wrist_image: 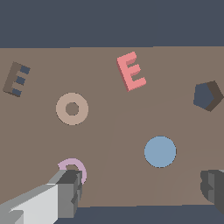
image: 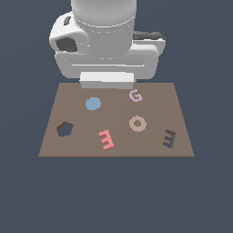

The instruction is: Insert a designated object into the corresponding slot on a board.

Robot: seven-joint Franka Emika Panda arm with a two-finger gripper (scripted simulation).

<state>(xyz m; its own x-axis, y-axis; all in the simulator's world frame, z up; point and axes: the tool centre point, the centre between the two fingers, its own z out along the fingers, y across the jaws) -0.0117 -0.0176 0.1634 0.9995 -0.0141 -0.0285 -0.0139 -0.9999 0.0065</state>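
The salmon-red E block (image: 106, 139) lies flat on the brown board (image: 150, 102), near its front edge and a little to the exterior view's left of the middle. It also shows in the wrist view (wrist_image: 131, 71). The dark E-shaped slot (image: 169, 138) is near the board's front corner on the exterior view's right, and shows in the wrist view (wrist_image: 17, 79). My gripper (wrist_image: 140, 190) is open and empty, with its fingers (wrist_image: 70, 192) spread wide. It hangs high over the board's far edge, well away from the E. In the exterior view the arm's body hides the fingertips.
A pale pink G (image: 135, 95), a tan ring (image: 137, 123) and a blue disc (image: 93, 103) lie on the board. A dark pentagon recess (image: 65, 129) is at the exterior view's left. In the wrist view one finger partly covers the G (wrist_image: 72, 168).
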